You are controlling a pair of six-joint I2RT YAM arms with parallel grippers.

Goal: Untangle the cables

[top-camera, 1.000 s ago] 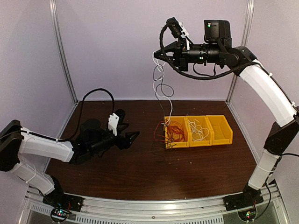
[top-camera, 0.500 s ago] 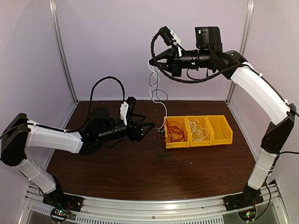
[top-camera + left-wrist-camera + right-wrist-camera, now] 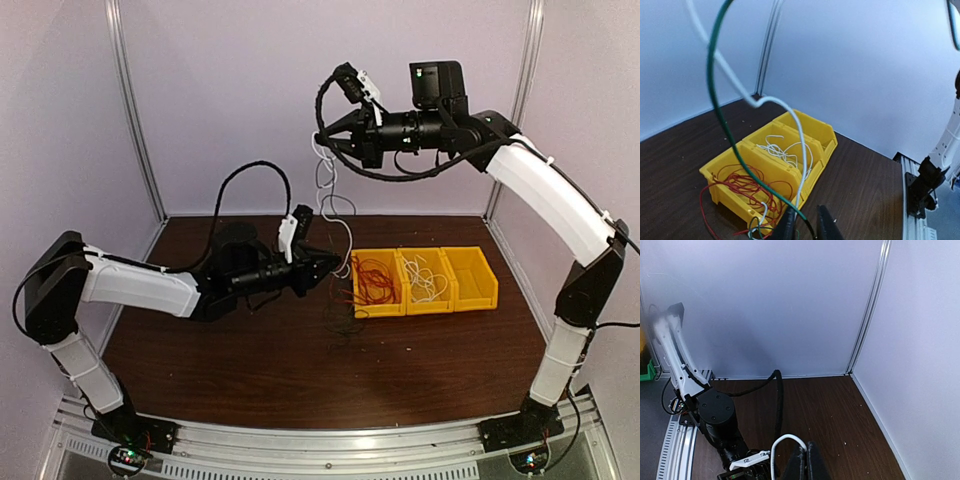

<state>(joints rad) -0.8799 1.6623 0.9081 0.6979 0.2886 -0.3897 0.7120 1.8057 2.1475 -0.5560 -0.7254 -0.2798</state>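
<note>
High at the back, my right gripper (image 3: 325, 140) (image 3: 807, 458) is shut on a loop of the white cable (image 3: 324, 196) (image 3: 785, 440). That cable hangs down toward the bins, and in the left wrist view the white cable (image 3: 740, 90) passes just behind one of my left fingers. My left gripper (image 3: 328, 265) (image 3: 805, 221) is low beside the hanging strands, closing on a dark green-black cable (image 3: 720, 115) that runs between its fingers. The red cable (image 3: 375, 285) (image 3: 747, 190) lies mostly in the leftmost yellow bin, with loops spilling over the bin's edge.
Three joined yellow bins (image 3: 470, 300) (image 3: 827, 132) stand right of centre. The middle one holds loose white wire (image 3: 425, 280) (image 3: 780, 150). A few dark strands (image 3: 345, 322) lie on the table in front of the red bin. Frame posts and walls close in the back.
My left arm has stretched right to the hanging strands and its jaws are closing on the dark cable. My right gripper has drifted a little left and down, still holding the white cable.
</note>
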